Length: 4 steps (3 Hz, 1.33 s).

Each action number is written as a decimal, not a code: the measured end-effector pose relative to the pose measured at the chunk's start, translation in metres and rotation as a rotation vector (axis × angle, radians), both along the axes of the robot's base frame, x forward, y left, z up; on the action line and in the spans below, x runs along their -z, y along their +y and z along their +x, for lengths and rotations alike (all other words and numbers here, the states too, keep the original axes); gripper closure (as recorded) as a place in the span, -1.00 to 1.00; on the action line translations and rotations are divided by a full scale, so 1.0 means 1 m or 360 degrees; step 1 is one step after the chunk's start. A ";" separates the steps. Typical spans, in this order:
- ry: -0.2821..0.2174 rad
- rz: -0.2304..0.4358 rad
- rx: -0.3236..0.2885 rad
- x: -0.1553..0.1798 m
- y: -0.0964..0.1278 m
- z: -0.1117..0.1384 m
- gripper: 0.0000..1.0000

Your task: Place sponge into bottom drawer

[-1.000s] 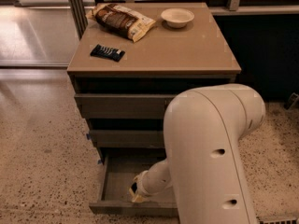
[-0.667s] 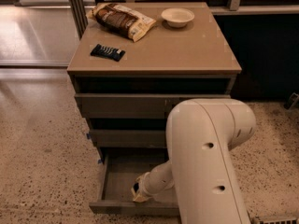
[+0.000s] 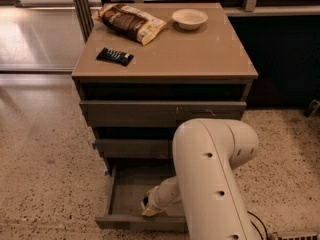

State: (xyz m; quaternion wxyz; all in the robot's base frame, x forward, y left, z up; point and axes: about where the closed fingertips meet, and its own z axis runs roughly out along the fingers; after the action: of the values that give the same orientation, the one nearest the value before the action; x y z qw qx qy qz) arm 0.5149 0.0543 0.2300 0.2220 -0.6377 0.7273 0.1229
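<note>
- Floor of speckled pale stone runs round the cabinet; a dark cable lies on it at the near right.
- Nearest, the bulky white arm fills the lower right and hides the right part of the bottom drawer, which is pulled out below the cabinet.
- The gripper is down inside that drawer, near its front wall; I cannot tell whether it is open or closed.
- A pale yellow, dark-edged patch at its tip looks like the sponge, low over the drawer floor.
- Above, the middle drawer front and a scratched taller drawer front.
- On the tan cabinet top: a black packet, farther back a snack bag and a white bowl.
- Behind, glossy flooring at left and a dark panel at right.
</note>
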 end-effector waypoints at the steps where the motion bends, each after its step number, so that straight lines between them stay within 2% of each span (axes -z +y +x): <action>1: -0.0059 0.0036 0.0078 0.009 0.009 0.034 1.00; 2: -0.0156 0.0043 0.0182 0.015 0.023 0.085 1.00; 3: -0.0205 0.0010 0.0234 0.023 0.028 0.113 1.00; 4: -0.0146 -0.0010 0.0322 0.051 0.017 0.122 1.00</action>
State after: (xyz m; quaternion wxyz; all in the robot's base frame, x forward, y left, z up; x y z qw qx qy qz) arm 0.6368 0.0712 0.1792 0.2644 -0.5668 0.7773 0.0682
